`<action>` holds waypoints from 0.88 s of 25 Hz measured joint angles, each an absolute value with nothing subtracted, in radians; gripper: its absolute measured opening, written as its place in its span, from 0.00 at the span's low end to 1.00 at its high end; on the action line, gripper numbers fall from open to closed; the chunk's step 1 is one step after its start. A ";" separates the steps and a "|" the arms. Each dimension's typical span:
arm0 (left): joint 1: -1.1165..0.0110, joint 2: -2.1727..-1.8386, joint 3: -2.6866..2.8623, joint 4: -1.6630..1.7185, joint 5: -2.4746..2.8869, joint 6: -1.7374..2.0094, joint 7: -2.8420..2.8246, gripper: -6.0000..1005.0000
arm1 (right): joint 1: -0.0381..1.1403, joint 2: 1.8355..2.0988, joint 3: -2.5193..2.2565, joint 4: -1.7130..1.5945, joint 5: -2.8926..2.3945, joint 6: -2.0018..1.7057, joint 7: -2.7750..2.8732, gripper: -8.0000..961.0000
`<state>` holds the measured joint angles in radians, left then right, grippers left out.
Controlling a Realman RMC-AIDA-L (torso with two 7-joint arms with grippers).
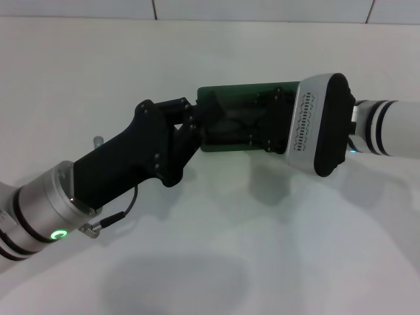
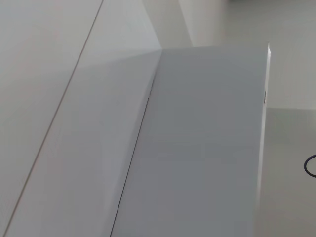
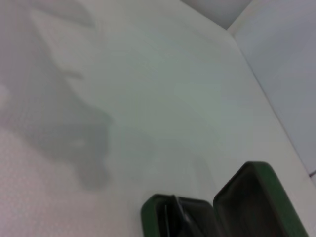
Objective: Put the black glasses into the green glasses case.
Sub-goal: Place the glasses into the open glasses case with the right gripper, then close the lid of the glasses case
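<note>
Pincers crowd in from both sides over the green glasses case (image 1: 226, 98) in our head view, and that tells us what this moment is about: two arms and one small box. Our left pincer (image 1: 194, 125) reaches in from the left, its tip over the case's left end; our right pincer (image 1: 266, 125) comes from the right, its black linkage lying over the case's right half. Whether either is steadying the case or dealing with the contents or the lid, and which does which, we cannot say.

Our right wrist view shows the case open on the white counter (image 3: 148, 89), lid tilted up, dark lining showing, and thin dark lines in the tray that look like the black glasses (image 3: 173, 217). So the glasses seem to be inside already, under the two pincers. Our left pincer is nearly shut and our right one half open. Our left wrist view shows only pale surfaces.
</note>
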<state>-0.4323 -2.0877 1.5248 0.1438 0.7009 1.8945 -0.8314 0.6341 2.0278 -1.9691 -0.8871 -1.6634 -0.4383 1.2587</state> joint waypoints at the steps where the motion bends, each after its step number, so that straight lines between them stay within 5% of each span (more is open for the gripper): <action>1: -0.432 -2.088 1.525 0.143 0.701 1.895 -0.831 0.07 | 0.627 2.028 -1.969 -0.897 -1.665 -0.439 1.263 0.48; 22: -0.440 -2.064 1.518 0.152 0.697 1.895 -0.853 0.07 | 0.293 2.021 -1.821 -1.172 -1.374 -0.710 1.270 0.47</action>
<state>-0.4399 -2.0641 1.5182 0.1522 0.6966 1.8953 -0.8528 0.2927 2.0214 -1.8210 -1.1716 -1.3742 -0.7097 1.2702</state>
